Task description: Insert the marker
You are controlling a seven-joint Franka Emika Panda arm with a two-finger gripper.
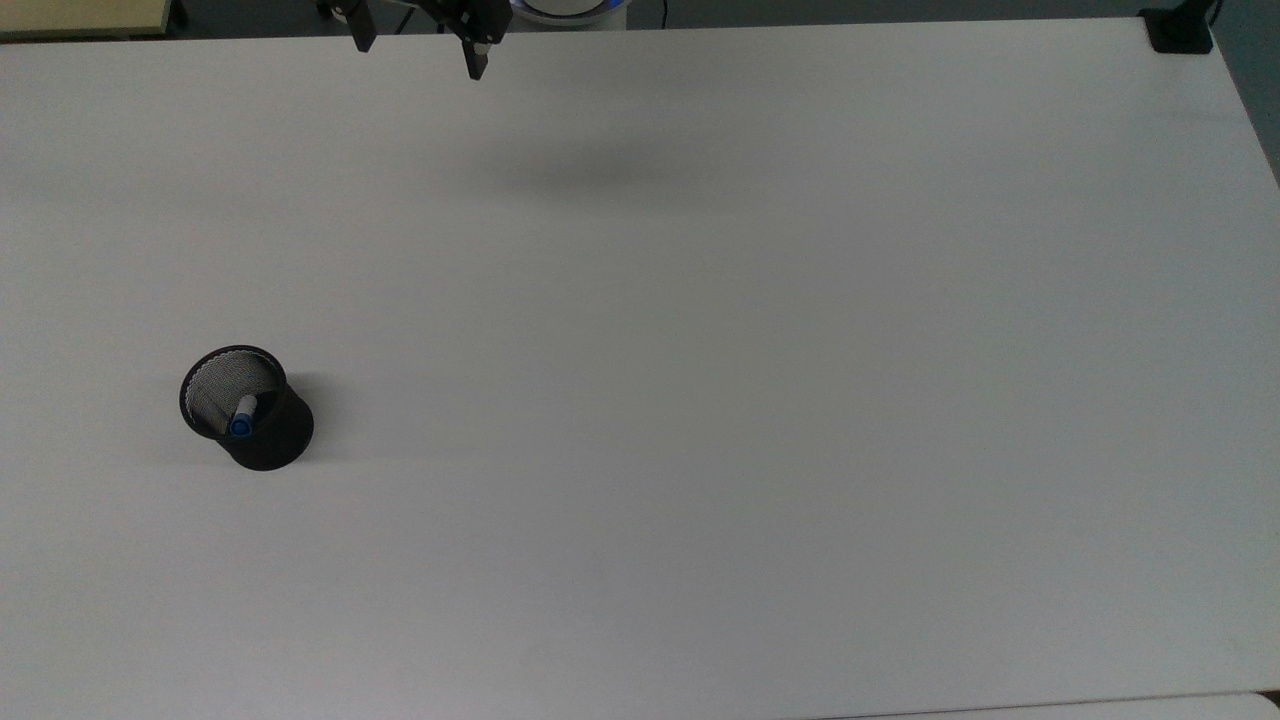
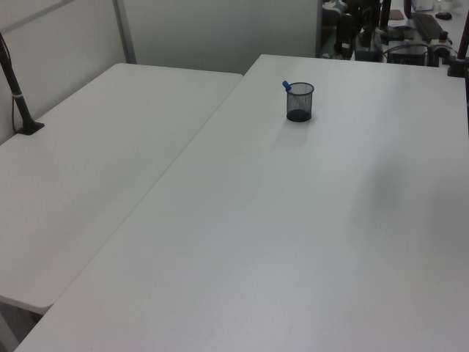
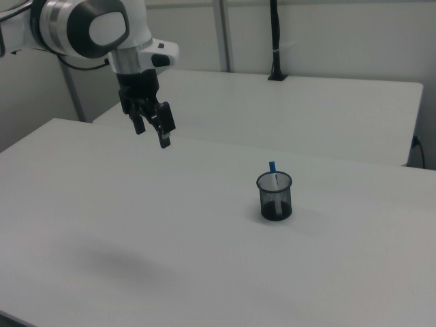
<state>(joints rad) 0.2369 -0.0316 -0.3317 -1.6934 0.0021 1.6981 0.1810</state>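
Right view, big to small: worktop [image 3: 136, 231] white, bare apart from cup [image 3: 275, 196]. Arm high over worktop's far side, well apart from cup, gripper [image 3: 154, 125] with jaws spread, holding nothing — looks like a parked, clear-of-work pose. Cup upright on its base, mouth up, so contents stay put. Marker [image 3: 273, 172] inside cup, leaning on rim, blue end poking above it. Insertion looks done; nothing left to grasp.

A broad white desk [image 2: 308, 220] sits flush against a second white table [image 2: 88, 147] along one long edge. Pale partition walls [image 2: 220, 29] stand behind, with a black pole [image 3: 274, 41] clamped at the second table's far edge.
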